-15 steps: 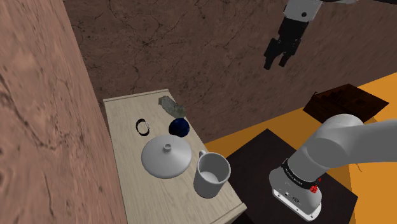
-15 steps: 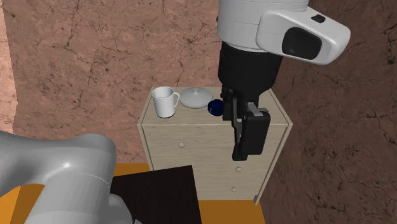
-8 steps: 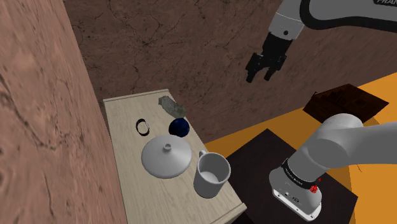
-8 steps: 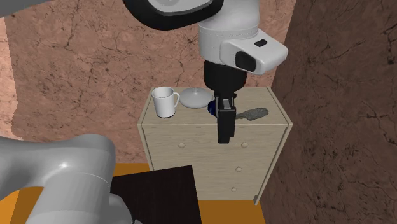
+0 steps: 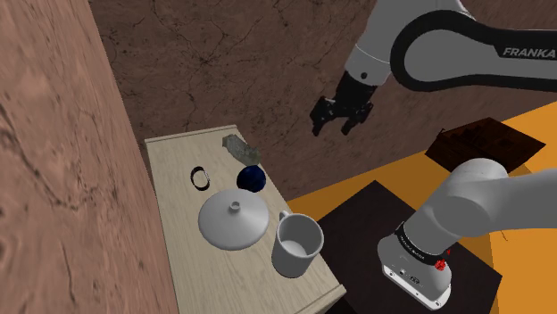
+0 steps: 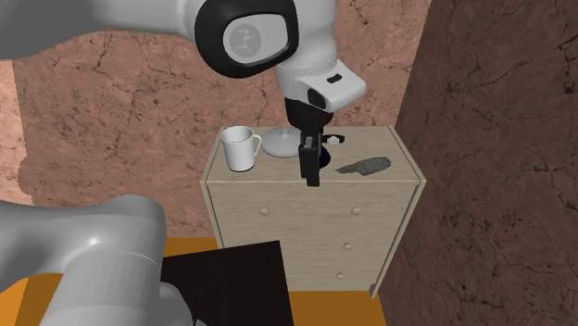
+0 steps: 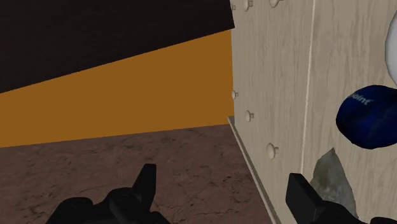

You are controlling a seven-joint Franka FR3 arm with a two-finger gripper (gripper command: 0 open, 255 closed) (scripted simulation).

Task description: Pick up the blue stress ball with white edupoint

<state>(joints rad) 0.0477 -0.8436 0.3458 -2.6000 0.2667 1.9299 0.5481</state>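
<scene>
The gripper [image 5: 332, 127], fingers spread and empty, hung upper right of the shoulder view's centre, and in the second exterior view it partly hid the blue ball [image 5: 253, 178], which lay on the dresser [image 5: 174, 174] between a grey lump [image 5: 238, 147] and a domed lid [image 5: 232, 220], near an upright white mug [image 5: 297, 245].

The blue ball [image 7: 368, 118] is running off the wrist view's edge, its white lettering partly curving out of sight. In the second exterior view the gripper [image 6: 311, 181] is covering most of it. One finger [image 7: 304, 197] is overlapping the grey lump [image 7: 331, 178].
</scene>
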